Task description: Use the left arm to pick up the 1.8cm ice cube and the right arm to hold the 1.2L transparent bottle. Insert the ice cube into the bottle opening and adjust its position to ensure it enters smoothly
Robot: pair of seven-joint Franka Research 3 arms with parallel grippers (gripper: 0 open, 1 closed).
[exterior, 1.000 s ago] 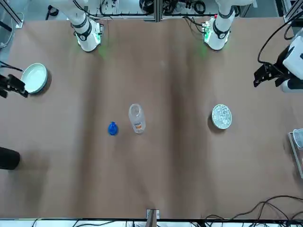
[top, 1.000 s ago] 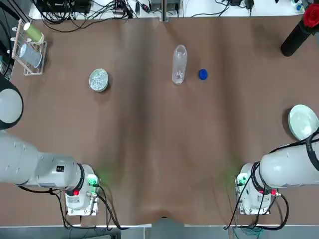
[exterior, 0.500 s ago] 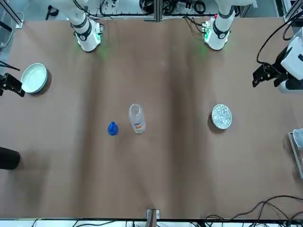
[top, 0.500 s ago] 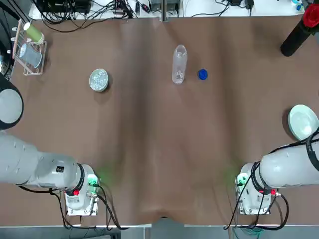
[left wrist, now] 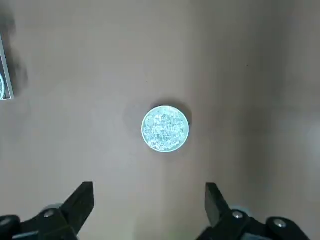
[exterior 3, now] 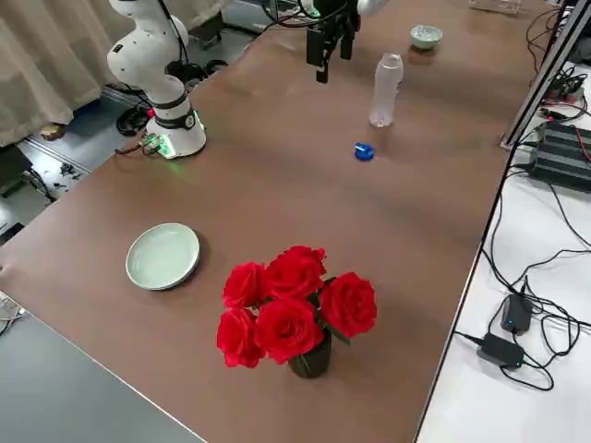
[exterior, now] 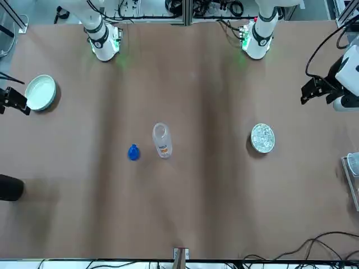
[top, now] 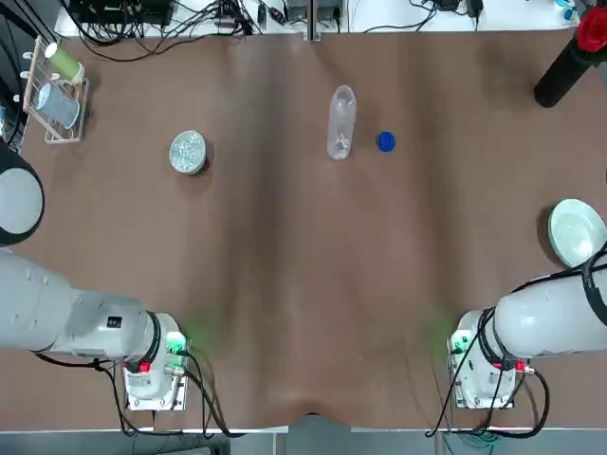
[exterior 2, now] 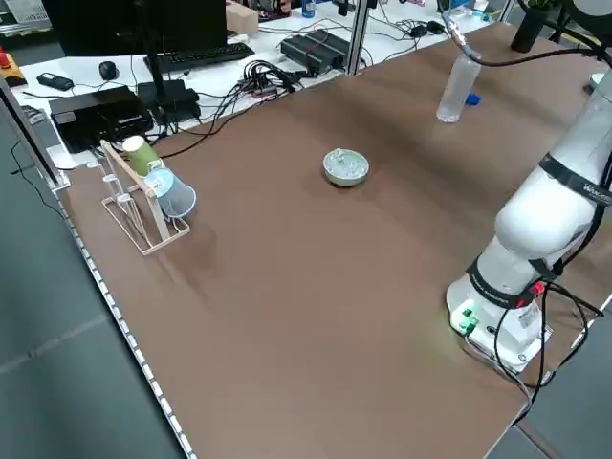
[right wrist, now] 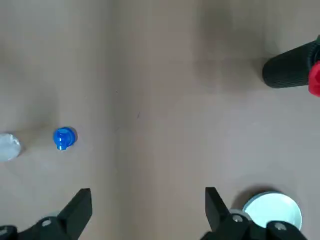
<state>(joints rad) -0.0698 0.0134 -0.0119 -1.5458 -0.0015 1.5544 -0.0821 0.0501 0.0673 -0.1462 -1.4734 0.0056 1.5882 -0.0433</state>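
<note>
Left gripper (left wrist: 148, 210) spread wide, empty, high above dish of ice cubes (left wrist: 165, 128). Right gripper (right wrist: 148, 212) likewise wide, empty, well apart from the uncapped transparent bottle (top: 341, 121), upright beside blue cap (top: 385, 141). Cube inside bottle: cannot tell.

One clear bottle (top: 341, 121) stands on the table (top: 303, 284), with one blue cap (top: 385, 141) beside it. There are two dishes: one (top: 188, 152) filled with ice, too small to count the cubes, and one pale green plate (top: 576, 231) at the table's right edge. One wooden rack (exterior 2: 134, 196) at the far left corner holds two cups (exterior 2: 177, 196). One vase of red roses (exterior 3: 297, 305) stands at the far right corner.
</note>
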